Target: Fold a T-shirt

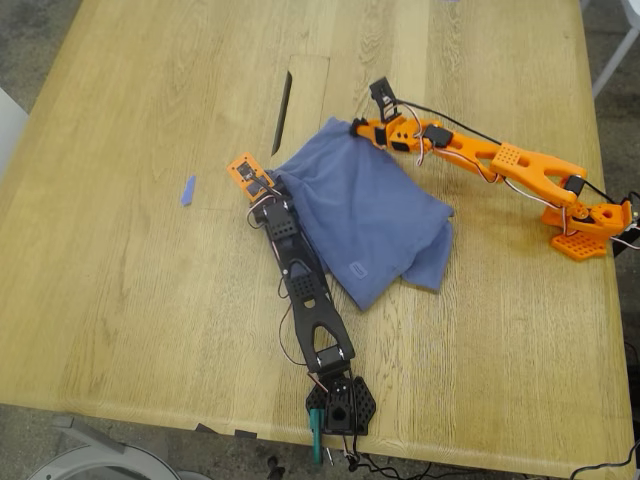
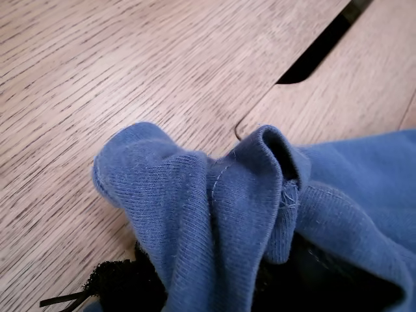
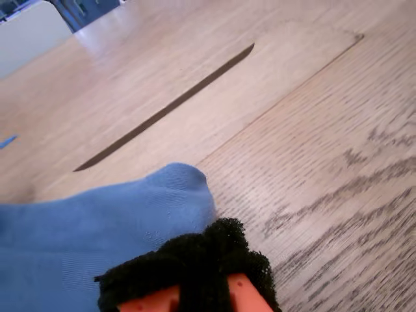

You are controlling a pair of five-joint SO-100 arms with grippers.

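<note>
My first hand (image 1: 262, 182) is closed on a bunched, stitched hem of the T-shirt (image 1: 365, 215). Only its wrist view shows that stitching. My second hand (image 1: 357, 127), black-padded, pinches another corner. The exterior view alone shows the whole shirt. It lies crumpled mid-table (image 1: 130, 280), its long axis running from the two held corners toward that view's lower right. A slot (image 1: 283, 112) lies just beyond them.

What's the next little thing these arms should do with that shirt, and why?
Probably draw my first tool and my second tool slightly apart, stretching the edge between them. The T-shirt lies bunched and doubled over on the table, and each tool sits at one end of that edge, so tension there should flatten it.
</note>
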